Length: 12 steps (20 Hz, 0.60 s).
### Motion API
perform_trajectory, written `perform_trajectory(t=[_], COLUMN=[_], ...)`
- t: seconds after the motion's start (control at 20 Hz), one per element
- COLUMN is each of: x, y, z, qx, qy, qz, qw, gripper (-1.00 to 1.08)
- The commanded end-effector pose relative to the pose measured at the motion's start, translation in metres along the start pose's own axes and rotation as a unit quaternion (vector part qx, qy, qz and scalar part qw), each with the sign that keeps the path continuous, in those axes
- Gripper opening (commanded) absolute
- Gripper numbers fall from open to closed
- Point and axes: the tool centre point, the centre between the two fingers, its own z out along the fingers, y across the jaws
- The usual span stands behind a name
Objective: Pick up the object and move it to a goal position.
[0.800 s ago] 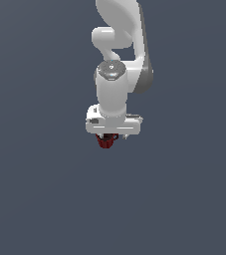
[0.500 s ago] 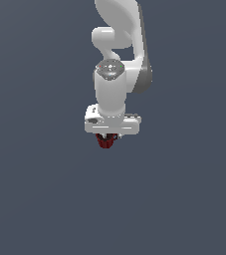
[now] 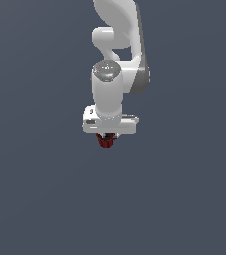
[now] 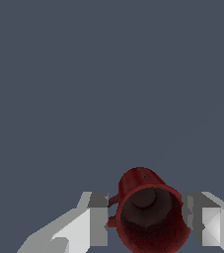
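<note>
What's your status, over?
Gripper around the red mug, fingers on both sides, handle beside one finger. In the exterior view the mug sits tucked under the hand. Nothing else in sight, over.

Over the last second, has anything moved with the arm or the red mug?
The arm moved slightly; the mug stayed put. The gripper has shifted a little to the left in the exterior view, with the mug between its fingers, one finger at the handle side.
</note>
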Motion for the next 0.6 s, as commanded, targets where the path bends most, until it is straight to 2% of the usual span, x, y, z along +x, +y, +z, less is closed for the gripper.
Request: perform_trajectory(t=[0.0, 0.25, 0.55], x=[-0.002, -0.008, -0.022], y=[0.004, 0.018, 0.040], z=[0.003, 0.015, 0.033], qx=[0.003, 0.015, 0.045], qy=[-0.010, -0.042, -0.101], qz=[0.000, -0.003, -0.009], qw=[1.0000, 0.9990, 0.9939], gripper=[0.28, 0.28, 0.28])
